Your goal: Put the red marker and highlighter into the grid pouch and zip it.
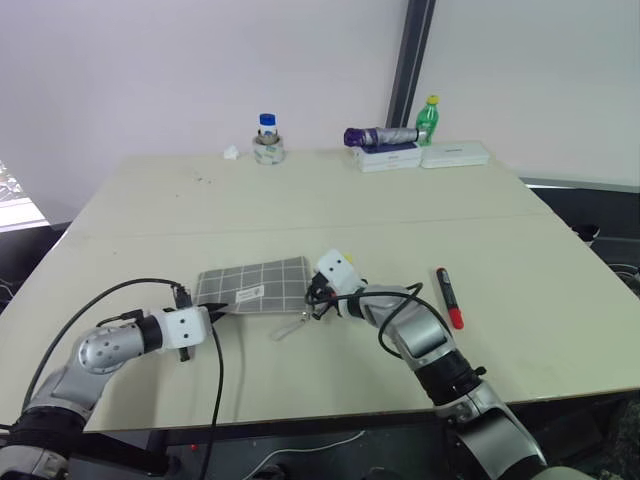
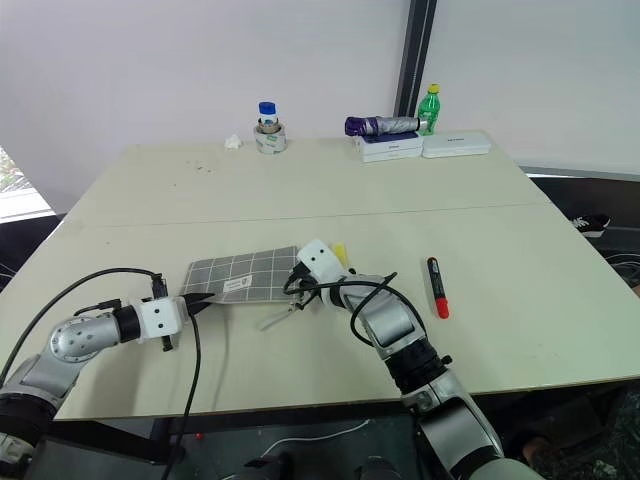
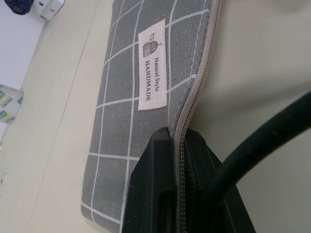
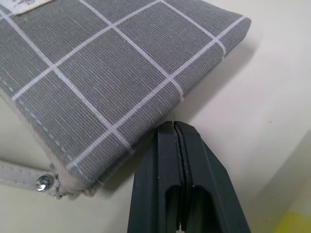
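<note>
Nearest me, my left tool is pinched tight on the zip edge of the grid pouch at its left corner; the left wrist view shows the zip seam running up between the two black fingers, with the small white label just beyond. The pouch is held up off the pale surface at its near left edge, and its zip looks closed along the stretch I can see, so I judge the step in hand is to steady the pouch and get it open. My right tool is closed with nothing in it, its tips at the pouch's right end, beside the corner where the zip's pull tab sticks out on a rivet; I cannot tell whether the tips touch the fabric. A thin cord pull trails from that end toward me. Just behind my right wrist a bit of the yellow highlighter peeks out, close to the pouch's far right corner. The red marker lies well to the right, apart from everything. Neither pen is inside yet. Next, I think, the right tool must open, take the pull tab and draw it along the zip while the left holds firm. At the far edge stand a small bottle, a green bottle and flat boxes.
</note>
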`<state>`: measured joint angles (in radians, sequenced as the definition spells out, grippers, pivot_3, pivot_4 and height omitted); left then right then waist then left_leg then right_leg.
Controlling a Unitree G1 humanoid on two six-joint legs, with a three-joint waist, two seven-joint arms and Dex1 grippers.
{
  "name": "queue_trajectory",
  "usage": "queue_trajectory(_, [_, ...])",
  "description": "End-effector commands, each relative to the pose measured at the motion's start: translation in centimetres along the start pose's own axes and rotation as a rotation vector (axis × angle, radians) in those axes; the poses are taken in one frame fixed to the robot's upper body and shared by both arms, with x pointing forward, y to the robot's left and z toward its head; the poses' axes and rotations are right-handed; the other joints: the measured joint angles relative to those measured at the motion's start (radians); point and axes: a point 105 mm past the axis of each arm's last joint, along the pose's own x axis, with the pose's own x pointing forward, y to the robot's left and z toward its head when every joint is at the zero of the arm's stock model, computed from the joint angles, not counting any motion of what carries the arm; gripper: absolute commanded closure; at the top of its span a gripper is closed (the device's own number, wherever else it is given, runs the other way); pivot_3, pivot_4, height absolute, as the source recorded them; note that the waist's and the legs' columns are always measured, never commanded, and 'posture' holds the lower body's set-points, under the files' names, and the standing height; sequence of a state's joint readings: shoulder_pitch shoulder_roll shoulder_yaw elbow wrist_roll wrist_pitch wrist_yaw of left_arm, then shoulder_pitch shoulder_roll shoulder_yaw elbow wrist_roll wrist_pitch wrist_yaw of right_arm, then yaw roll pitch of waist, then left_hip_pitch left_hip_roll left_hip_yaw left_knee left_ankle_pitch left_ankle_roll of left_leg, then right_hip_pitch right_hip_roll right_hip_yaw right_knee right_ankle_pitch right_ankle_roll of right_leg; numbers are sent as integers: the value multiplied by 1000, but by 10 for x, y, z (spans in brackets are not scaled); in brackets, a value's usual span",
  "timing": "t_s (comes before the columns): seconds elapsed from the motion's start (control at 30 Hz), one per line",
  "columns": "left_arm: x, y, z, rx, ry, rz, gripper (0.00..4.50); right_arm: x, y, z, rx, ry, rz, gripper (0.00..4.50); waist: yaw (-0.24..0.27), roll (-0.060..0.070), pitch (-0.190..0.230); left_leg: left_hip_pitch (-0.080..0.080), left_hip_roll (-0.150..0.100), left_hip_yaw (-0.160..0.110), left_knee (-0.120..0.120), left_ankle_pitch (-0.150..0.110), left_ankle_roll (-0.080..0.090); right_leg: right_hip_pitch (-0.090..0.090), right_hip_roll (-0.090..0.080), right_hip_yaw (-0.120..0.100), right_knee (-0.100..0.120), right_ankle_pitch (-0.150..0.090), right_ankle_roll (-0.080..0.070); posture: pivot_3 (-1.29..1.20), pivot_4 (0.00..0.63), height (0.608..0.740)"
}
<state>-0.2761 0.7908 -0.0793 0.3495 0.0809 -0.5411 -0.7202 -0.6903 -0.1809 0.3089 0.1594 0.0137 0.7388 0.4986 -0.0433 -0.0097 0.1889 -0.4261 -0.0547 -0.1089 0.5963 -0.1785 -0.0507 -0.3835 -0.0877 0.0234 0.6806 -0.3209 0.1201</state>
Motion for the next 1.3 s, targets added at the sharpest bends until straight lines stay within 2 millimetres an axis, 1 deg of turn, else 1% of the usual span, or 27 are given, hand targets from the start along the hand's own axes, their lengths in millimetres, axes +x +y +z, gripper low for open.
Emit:
queue_trajectory(0.03, [0,13,15,-77,-56,74,4120,-4,-6,21,-34,-67,-19,4500,-1,0,0,0,0,0,0,0,0,0,0,0,0,0,0,0,150,740])
queue_trajectory(0.07, [0,13,17,-89,-62,77,3761,-5,-7,21,-35,-68,-19,4500,-1,0,0,0,0,0,0,0,0,0,0,0,0,0,0,0,150,740])
queue_trajectory(0.1, [0,13,18,-85,-57,80,3531,-5,-7,21,-36,-70,-20,4500,-1,0,0,0,0,0,0,0,0,0,0,0,0,0,0,0,150,740])
queue_trajectory(0.17, [-2,13,19,-70,-48,80,2632,-5,-7,22,-37,-73,-19,4500,-3,0,0,0,0,0,0,0,0,-1,0,0,0,0,0,0,150,740])
queue_trajectory(0.27, [-11,13,19,-55,-41,78,1128,-6,-5,24,-40,-78,-16,4500,-4,0,0,0,0,0,-1,0,0,-2,1,1,1,0,0,0,150,740])
queue_trajectory(0.4, [-32,20,17,-55,-17,106,1128,-7,-5,24,-39,-81,-13,4500,-4,0,0,0,1,0,-1,0,0,-3,1,2,1,0,0,0,150,740])
queue_trajectory(0.47, [-38,21,16,-46,-1,106,1128,-7,-5,24,-39,-81,-13,4500,-2,0,0,0,2,0,-1,0,0,-3,0,2,1,0,0,0,150,740])
queue_trajectory(0.5, [-45,20,13,-70,13,99,1128,-7,-5,24,-39,-80,-13,4500,0,0,0,-1,2,0,-1,0,0,-3,0,2,1,0,0,0,150,740])
queue_trajectory(0.53, [-52,19,10,-101,23,94,851,-7,-5,23,-39,-80,-12,4500,-1,0,0,0,2,0,-1,0,0,-3,0,2,1,0,0,0,150,740])
queue_trajectory(0.6, [-62,18,4,-100,60,89,282,-6,-5,23,-39,-80,-11,4500,-2,0,0,0,2,0,-1,0,0,-2,-1,2,1,0,-1,0,150,740])
queue_trajectory(0.63, [-65,20,-2,-77,94,95,70,-6,-5,23,-41,-80,-10,4500,-2,0,0,-1,2,0,-1,0,0,-3,-1,2,1,0,-1,0,150,740])
queue_trajectory(0.7, [-71,21,-12,-26,148,95,70,-6,-4,24,-43,-81,-8,4500,0,0,0,0,2,0,-1,0,0,-4,0,2,1,-1,-1,0,150,740])
queue_trajectory(0.8, [-77,23,-18,14,177,82,70,-4,-4,25,-45,-84,-6,4500,-1,0,0,0,1,0,-1,0,0,-4,0,2,1,-1,-1,0,150,740])
queue_trajectory(0.87, [-80,27,-26,57,213,82,70,-4,-3,26,-46,-85,-5,4500,0,0,0,0,1,0,-1,0,0,-4,0,2,1,-1,-1,0,150,740])
queue_trajectory(0.93, [-79,32,-35,116,250,86,70,-3,-3,26,-46,-86,-2,4500,0,0,0,0,1,0,-1,0,0,-5,0,1,1,-1,-1,0,150,740])
queue_trajectory(1.0, [-75,35,-39,173,260,87,70,-2,-2,26,-48,-88,1,4500,0,0,0,0,1,0,-1,0,0,-5,0,1,1,-1,-1,0,150,740])
queue_trajectory(1.2, [-56,34,-44,248,233,77,70,-2,0,29,-46,-94,1,4500,-1,0,0,-1,0,0,-1,0,0,-4,0,1,1,-1,-1,0,150,740])
queue_trajectory(1.3, [-45,34,-43,252,196,92,70,-2,0,29,-46,-95,-3,4500,-1,0,0,-1,0,0,-1,0,0,-4,1,1,2,-1,-1,0,150,740])
